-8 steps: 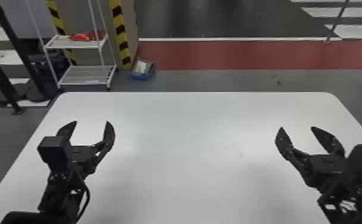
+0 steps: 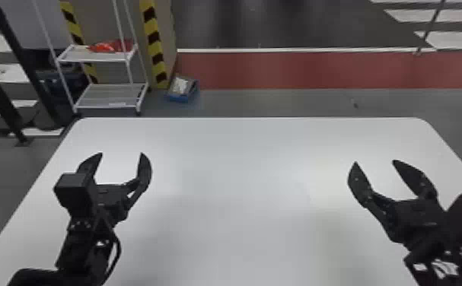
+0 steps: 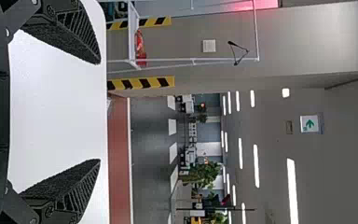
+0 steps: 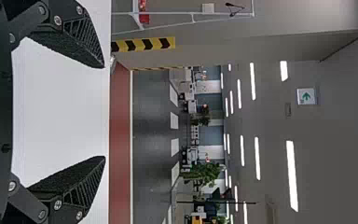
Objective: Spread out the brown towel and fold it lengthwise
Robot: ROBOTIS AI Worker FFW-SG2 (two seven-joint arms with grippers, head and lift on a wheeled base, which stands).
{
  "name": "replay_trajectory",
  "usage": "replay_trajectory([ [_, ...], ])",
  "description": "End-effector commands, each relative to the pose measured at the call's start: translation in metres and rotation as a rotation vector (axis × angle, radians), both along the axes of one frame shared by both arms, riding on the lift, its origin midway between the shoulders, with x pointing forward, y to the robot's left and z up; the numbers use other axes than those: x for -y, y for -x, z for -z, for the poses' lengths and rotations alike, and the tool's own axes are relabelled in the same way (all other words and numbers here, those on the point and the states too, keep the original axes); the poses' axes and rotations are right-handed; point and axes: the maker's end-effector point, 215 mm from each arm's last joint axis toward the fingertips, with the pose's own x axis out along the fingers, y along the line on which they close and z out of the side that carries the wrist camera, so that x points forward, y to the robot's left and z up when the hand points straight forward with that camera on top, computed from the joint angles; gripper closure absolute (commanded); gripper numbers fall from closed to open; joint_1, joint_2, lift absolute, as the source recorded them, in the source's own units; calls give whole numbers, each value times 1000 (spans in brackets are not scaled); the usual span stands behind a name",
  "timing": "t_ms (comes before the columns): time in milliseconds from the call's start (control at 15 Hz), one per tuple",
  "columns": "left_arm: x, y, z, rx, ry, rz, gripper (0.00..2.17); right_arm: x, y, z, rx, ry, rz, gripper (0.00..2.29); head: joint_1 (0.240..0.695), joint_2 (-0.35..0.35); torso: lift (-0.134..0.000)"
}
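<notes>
We have both arms coming in over the white tabletop (image 2: 241,171), one from each side. Our left hand (image 2: 121,153) is over its left part, released and gripping nothing, the two black fingers spread well apart with their tips towards the far edge. Our right hand (image 2: 375,161) is over the right part, also released and holding nothing, its fingers parted in the same way. The two hands are well apart from each other. In the left wrist view we see the ribbed fingers of our left hand (image 3: 99,111) facing each other across a wide gap, and in the right wrist view those of our right hand (image 4: 104,112) stand just as wide. Where the brown towel is, we cannot tell.

Beyond the far left corner of the tabletop we see a white rack (image 2: 108,93) with something red (image 2: 106,46) on its upper shelf, and beside it a yellow and black striped band (image 2: 156,47). Near the rack a blue box (image 2: 179,98) with something pale in it sits on the grey floor (image 2: 279,102). Behind that runs a red floor strip (image 2: 298,70), and in the right wrist view we have a green arrow sign (image 4: 306,96) and a leafy plant (image 4: 205,172) farther off
</notes>
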Motion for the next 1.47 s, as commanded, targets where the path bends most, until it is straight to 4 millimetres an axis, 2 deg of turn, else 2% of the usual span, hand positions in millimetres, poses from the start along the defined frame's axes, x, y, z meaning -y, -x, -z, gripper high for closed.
replay_trajectory([
  [0,-1,-1,-2,4,1,-3,137,0,-2,0,1,-2,1,208,695,28,-125],
  [1400,9,-13,0,1,6,11,137,9,-7,0,4,-10,12,208,695,12,-125],
])
